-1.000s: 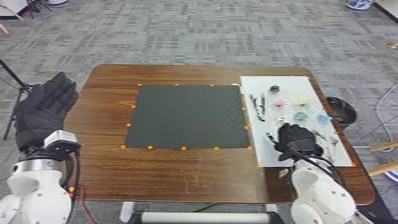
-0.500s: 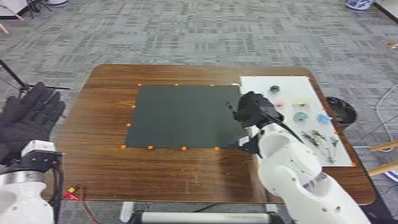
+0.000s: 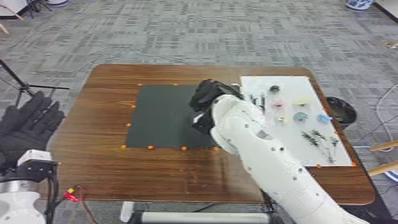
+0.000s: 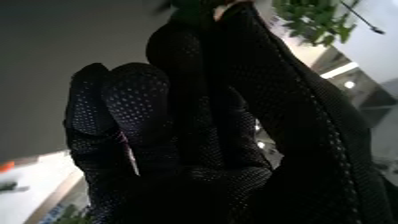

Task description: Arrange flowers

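In the head view, my right hand [image 3: 210,95] is over the upper right part of the dark mat [image 3: 164,120]. The right wrist view shows my right hand [image 4: 191,115] with thumb and fingertip together on a dark green sprig [image 4: 188,9], partly cut off by the edge; green leaves [image 4: 311,20] are beside the thumb. On the white board [image 3: 311,156] lie leafy sprigs [image 3: 314,138], a pink flower [image 3: 277,104], a pale yellow one [image 3: 302,102], a blue-green one [image 3: 300,116] and a blue one [image 3: 323,119]. My left hand [image 3: 25,131] is open at the table's left side.
Small orange markers edge the mat and board. A dark round piece [image 3: 274,89] lies on the board's far part, with dark stems [image 3: 255,100] nearby. A black bin [image 3: 343,111] stands off the table's right edge. My right forearm crosses the table's right half.
My right hand has gone from the board's sprigs up and left to over the mat, uncovering sprigs on the board. My left hand has shifted slightly toward the left edge and lower.
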`<state>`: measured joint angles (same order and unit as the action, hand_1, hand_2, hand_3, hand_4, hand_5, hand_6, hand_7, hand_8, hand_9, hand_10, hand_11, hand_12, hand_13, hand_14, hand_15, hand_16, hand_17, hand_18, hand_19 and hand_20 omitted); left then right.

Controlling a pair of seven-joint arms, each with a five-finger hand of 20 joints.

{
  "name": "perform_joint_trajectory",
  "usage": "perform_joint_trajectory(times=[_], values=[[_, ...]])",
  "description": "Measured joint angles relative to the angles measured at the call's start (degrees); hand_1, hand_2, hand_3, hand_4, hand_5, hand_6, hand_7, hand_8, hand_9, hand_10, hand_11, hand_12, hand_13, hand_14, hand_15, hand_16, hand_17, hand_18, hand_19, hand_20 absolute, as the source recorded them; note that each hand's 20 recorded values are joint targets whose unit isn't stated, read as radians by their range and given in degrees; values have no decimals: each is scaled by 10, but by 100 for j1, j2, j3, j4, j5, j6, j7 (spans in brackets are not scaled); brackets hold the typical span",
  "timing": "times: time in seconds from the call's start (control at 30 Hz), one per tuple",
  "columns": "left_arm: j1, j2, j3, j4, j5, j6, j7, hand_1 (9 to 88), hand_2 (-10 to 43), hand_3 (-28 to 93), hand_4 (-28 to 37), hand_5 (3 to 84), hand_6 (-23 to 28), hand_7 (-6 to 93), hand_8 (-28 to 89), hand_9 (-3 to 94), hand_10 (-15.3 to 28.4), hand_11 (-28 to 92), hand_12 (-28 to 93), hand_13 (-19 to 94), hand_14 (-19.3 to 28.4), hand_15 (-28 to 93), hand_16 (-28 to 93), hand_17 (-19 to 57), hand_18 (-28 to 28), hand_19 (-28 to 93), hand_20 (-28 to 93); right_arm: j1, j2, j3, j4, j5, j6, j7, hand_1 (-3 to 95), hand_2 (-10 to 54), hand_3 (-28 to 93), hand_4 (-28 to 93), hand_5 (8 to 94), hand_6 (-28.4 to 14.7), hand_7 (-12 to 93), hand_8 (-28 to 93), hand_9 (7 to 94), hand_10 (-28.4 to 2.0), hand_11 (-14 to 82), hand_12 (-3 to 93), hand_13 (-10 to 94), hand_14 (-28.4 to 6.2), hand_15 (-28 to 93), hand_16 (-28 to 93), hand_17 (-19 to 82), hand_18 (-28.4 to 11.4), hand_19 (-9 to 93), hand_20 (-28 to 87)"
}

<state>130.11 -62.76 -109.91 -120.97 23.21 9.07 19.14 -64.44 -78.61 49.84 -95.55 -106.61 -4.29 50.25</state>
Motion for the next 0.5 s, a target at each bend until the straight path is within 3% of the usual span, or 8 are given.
perform_joint_trajectory(times=[0.1,0.5], values=[[27,43,45,-19,-85,143,67,268,128,743,-283,480,84,102,-91,369,146,194,69,258,152,236,-49,-62,138,358,73,134,-224,-183,255,-26,-13,88,531,-95,678,-164,629,19,701,36,760,-99,351,609,687,-128,691,377,363,-255,815,342],[33,180,138,-43,-159,131,65,268,128,742,-283,480,85,102,-91,368,146,196,68,259,151,237,-50,-63,138,360,75,-2,-845,-520,619,-622,176,265,539,-95,676,-180,630,12,702,42,758,-103,359,615,688,-131,697,373,365,-260,823,334]])
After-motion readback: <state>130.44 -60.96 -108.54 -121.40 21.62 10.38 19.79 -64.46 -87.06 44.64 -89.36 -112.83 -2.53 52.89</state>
